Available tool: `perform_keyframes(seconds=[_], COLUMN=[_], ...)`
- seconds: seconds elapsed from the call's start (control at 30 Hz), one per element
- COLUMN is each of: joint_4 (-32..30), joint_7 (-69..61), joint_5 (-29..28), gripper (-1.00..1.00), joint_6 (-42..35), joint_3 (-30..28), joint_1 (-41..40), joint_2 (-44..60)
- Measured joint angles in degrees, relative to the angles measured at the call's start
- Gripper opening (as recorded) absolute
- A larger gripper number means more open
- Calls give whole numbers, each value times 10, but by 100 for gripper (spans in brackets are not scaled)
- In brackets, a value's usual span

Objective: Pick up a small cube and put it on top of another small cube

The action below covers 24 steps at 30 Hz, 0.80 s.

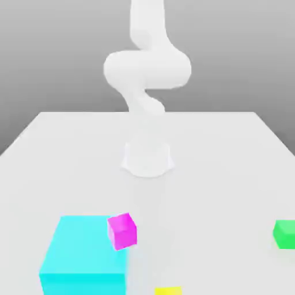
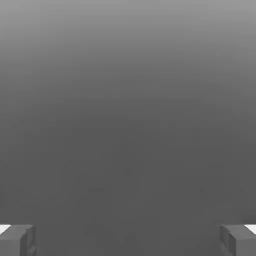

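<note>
**A:** ok so how far along is this stacking thing? doesn't look like much is done tbh

**B:** yeah basically nothing yet imo. In the hand view the gripper (image 2: 128,240) has its two fingertips (image 2: 17,240) way out at opposite edges, so the claw is wide and there's nothing between them, just grey backdrop. No pick, no lift, no stack.

**A:** where's the target then?

**B:** the magenta cube (image 1: 122,231) sits low in the exterior view, touching or overlapping the big cyan block (image 1: 80,256) at its far top corner on the exterior view's right. Can't tell if it's resting on the block or just beside it.

**A:** which way does it point? long axis?

**B:** it's a cube, so no long axis really. It looks turned a bit, one corner edge facing the camera, top face roughly level.

**A:** and the orange-red one it's supposed to grab?

**B:** can't place it. There's a green cube (image 1: 284,233) at the far right of the exterior view and a yellow cube (image 1: 167,291) at the bottom edge, on the white table (image 1: 230,161). Whole job's still left afaict.
</note>
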Motion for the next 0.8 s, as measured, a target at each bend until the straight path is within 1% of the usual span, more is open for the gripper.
perform_keyframes(seconds=[0.27, 0.5, 0.8], joint_4=[48, 89, 141], joint_7=[-112, -208, -317], joint_5=[-2, -4, -28], gripper=[0, 0, 0], joint_6=[23, 43, 68], joint_3=[11, 34, 66], joint_1=[60, 99, 150], joint_2=[170, 315, 503])
